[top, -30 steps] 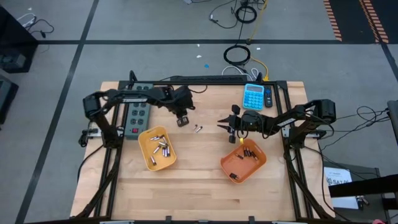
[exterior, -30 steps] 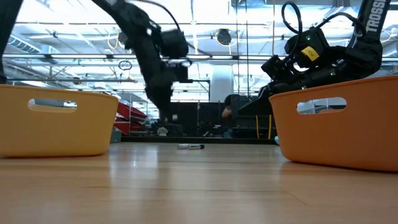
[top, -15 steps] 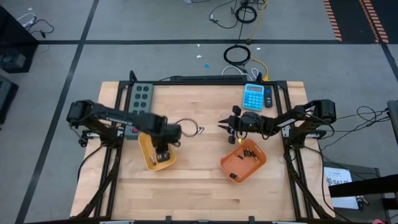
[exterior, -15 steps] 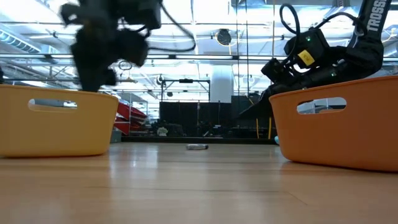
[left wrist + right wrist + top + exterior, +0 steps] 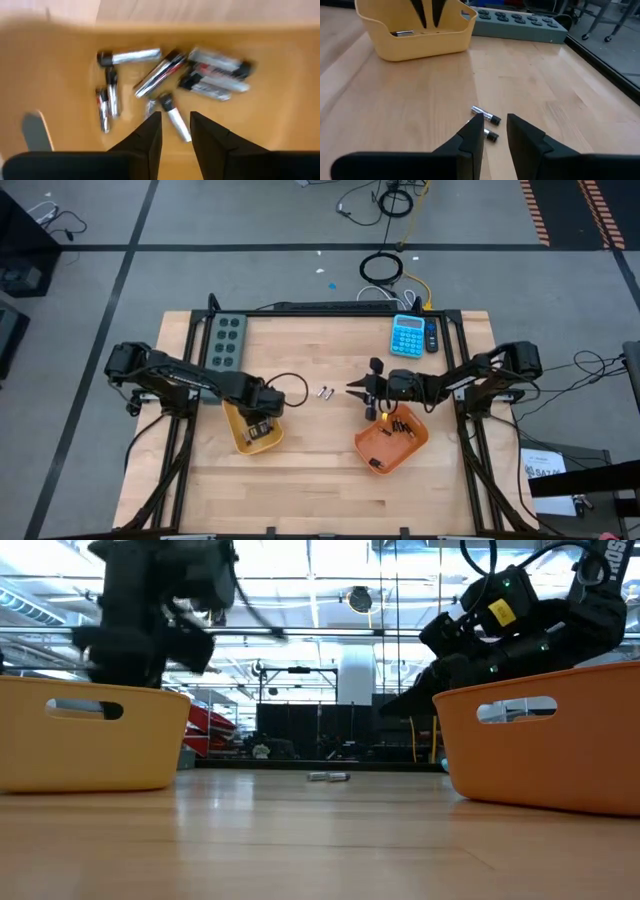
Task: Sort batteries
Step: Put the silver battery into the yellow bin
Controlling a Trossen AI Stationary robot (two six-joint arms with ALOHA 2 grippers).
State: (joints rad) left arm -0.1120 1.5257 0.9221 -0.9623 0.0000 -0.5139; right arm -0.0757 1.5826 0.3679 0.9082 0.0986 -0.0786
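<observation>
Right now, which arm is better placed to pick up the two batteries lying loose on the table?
Probably the right. The right gripper points at the two loose batteries just ahead, jaws apart. The left gripper hangs over the yellow tray, facing its contents.

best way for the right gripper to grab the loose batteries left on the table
Probably one at a time, from straight above, across the middle of the barrel. The two batteries lie flat, close together on bare wood, ahead of the right gripper, with fingers not yet straddling the round sides.
</observation>
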